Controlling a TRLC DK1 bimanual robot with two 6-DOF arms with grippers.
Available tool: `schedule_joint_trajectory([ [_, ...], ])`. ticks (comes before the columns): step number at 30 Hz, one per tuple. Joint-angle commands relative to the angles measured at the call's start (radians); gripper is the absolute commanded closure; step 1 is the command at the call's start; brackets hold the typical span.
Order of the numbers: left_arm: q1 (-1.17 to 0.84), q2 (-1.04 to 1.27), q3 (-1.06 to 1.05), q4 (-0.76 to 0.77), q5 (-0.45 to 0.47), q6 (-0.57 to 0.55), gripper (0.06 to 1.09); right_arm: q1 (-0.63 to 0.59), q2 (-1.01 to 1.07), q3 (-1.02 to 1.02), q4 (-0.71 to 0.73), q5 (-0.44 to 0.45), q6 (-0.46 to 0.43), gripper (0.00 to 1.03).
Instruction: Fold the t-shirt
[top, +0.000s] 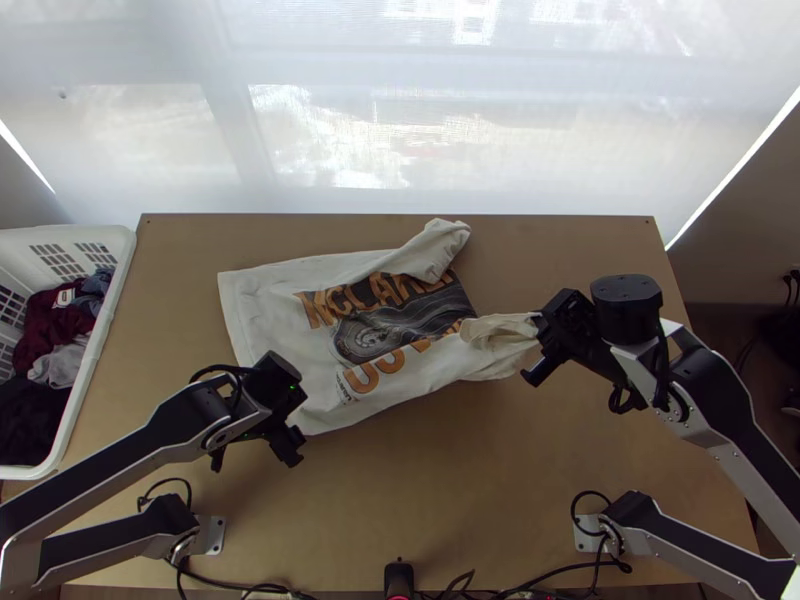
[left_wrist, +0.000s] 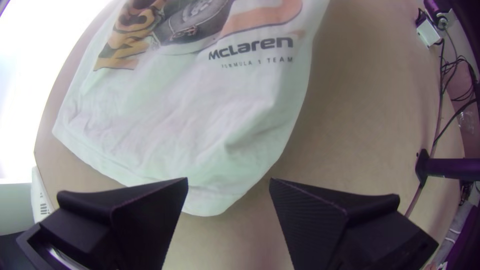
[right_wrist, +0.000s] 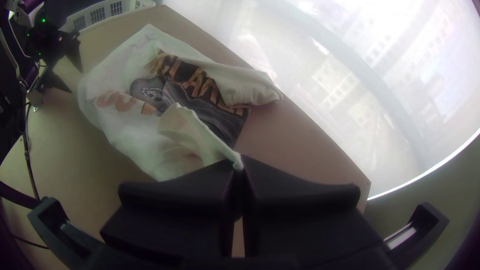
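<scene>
A white t-shirt with an orange and black print lies across the table's middle, its hem end toward the basket, its other end partly folded over and bunched. My right gripper is shut on a bunched part at the shirt's right end; in the right wrist view the pale cloth runs up between the tips of the right gripper. At the shirt's lower left corner is my left gripper. In the left wrist view the left gripper stands open, the shirt's corner showing between its fingers.
A white basket of dark and grey clothes stands at the table's left. Black cables run along the near edge of the table. A bright translucent screen rises behind the far edge.
</scene>
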Motion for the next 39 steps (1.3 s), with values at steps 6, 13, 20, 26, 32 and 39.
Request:
schedule_joint_trajectory([
  [6, -0.02, 0.154, -0.031, 0.172, -0.001, 0.01, 0.48, -0.021, 0.003, 0.013, -0.02, 0.001, -0.011, 1.0],
  [13, 0.059, 0.203, -0.003, 0.254, -0.001, 0.044, 1.05, -0.027, -0.013, 0.005, -0.03, 0.001, -0.011, 1.0],
  [20, 0.233, 0.214, 0.112, 0.301, -0.003, 0.119, 1.05, -0.03, -0.019, -0.006, -0.03, 0.0, -0.003, 1.0],
  [26, 0.348, 0.275, 0.207, 0.395, -0.015, 0.168, 1.05, -0.028, -0.02, -0.013, -0.033, 0.0, -0.002, 1.0],
  [32, 0.377, 0.399, 0.229, 0.554, -0.063, 0.198, 1.04, -0.025, -0.019, -0.021, -0.038, 0.0, -0.002, 1.0],
  [39, 0.36, 0.537, 0.232, 0.619, -0.081, 0.198, 0.48, -0.027, -0.019, -0.027, -0.047, 0.0, 0.0, 1.0],
])
